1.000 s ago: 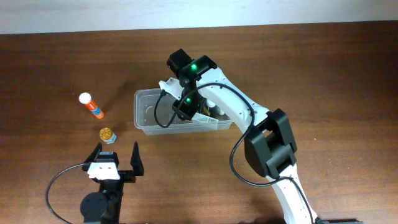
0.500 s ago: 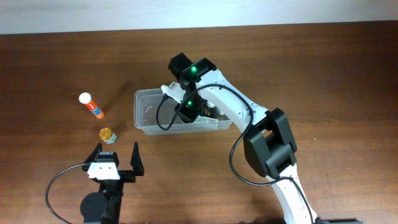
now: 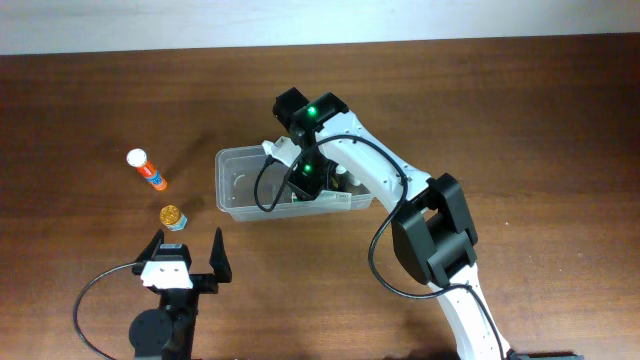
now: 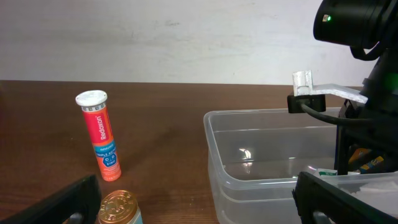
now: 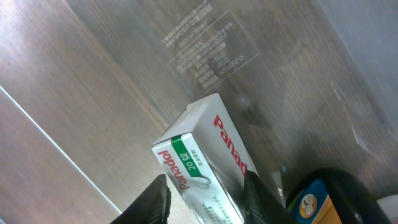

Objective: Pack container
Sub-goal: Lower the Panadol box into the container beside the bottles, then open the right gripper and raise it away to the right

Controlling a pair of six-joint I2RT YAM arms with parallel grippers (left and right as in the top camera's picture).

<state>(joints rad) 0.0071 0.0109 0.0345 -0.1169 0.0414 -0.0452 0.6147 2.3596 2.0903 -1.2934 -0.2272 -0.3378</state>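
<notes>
In the overhead view, a tube (image 3: 147, 169) with a white cap lies on the table (image 3: 90, 100), at 10 o'clock from the left gripper (image 3: 188, 238). A small gold-lidded jar (image 3: 172, 216) stands just at 11 o'clock of that gripper, apart from its fingers. The left jaws are spread wide and hold nothing. The container (image 3: 225, 170) lies well apart from them, at 2 o'clock.

The container sits mid-table with its long side running 9 to 3 o'clock. The right arm reaches down into its 3 o'clock half. Through the right wrist camera the right gripper (image 5: 205, 208) is inside the container, over its clear floor. Its jaws are narrowed onto a white box (image 5: 199, 155), one finger (image 5: 152, 202) against each long side. The box points toward 11 o'clock from the jaws. A dark bottle (image 5: 323, 199) with a yellow and blue label sits just at 3 o'clock of the gripper, also within the container walls.
</notes>
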